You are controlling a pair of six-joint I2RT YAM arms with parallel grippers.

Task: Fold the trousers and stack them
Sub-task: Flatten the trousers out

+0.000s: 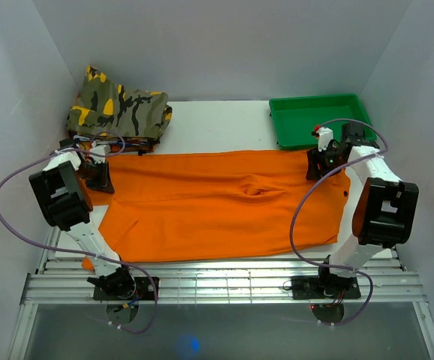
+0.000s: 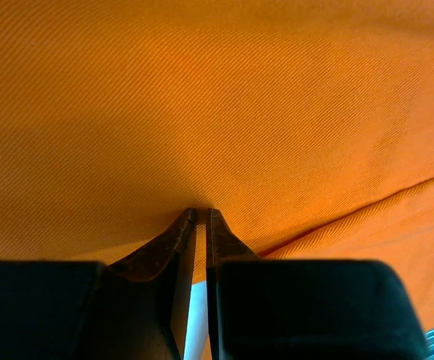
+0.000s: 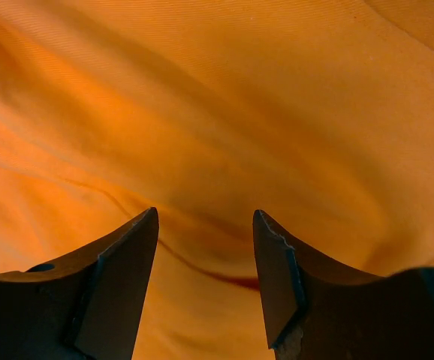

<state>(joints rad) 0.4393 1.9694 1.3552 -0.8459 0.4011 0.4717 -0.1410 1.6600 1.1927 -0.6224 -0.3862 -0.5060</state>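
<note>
Trousers: bright-orange trousers [image 1: 209, 206] lie spread flat on the white table [image 1: 217, 124]. They start just in front of the green tray [image 1: 314, 120] and stretch well away to its left. There is a small pucker of cloth near their middle.
Left gripper: the left gripper [image 1: 97, 178] is far to the tray's left, down at the trousers' left end.
Left jaws: seen from the left wrist, the gripper [image 2: 200, 211] has its fingers [image 2: 164, 247] almost together, with only a thin slit showing white between them. The tips are against the orange cloth [image 2: 217, 97]. I cannot tell whether any cloth is pinched.
Right gripper: the right gripper [image 1: 318, 163] is just in front of the tray's near edge, over the trousers' right end.
Right jaws: seen from the right wrist, the gripper [image 3: 206, 214] stands wide apart with nothing between its fingers [image 3: 123, 285]. Rumpled orange cloth [image 3: 217, 90] lies beyond them.
Camouflage garment: a folded green, brown and yellow camouflage garment [image 1: 119, 112] sits well to the tray's left, along the same far side of the table.
</note>
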